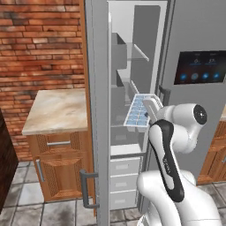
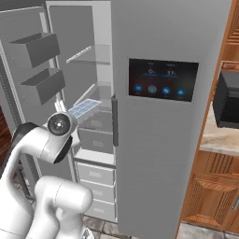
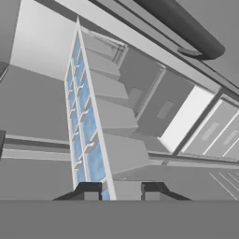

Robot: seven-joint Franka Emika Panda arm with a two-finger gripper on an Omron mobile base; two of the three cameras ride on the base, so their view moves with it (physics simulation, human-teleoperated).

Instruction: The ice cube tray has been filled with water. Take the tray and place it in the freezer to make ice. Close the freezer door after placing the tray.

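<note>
The ice cube tray point(image 1: 138, 111), its 2 rows of cells holding pale blue water point(image 3: 87, 122), hangs tilted in the open freezer point(image 1: 128, 79) at mid height, above the pale drawers point(image 1: 124, 170). The pincer point(image 3: 120, 190) is nearly closed, clamped on the tray's near end. The freezer door point(image 1: 98, 110) stands wide open, its bar handle point(image 1: 85, 189) low. Left of it is a wooden cabinet with a marble surface point(image 1: 55, 109).

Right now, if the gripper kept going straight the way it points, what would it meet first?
The gripper, shut on the ice cube tray, points into the open freezer; probably its inner shelves first, though depth is unclear.
</note>
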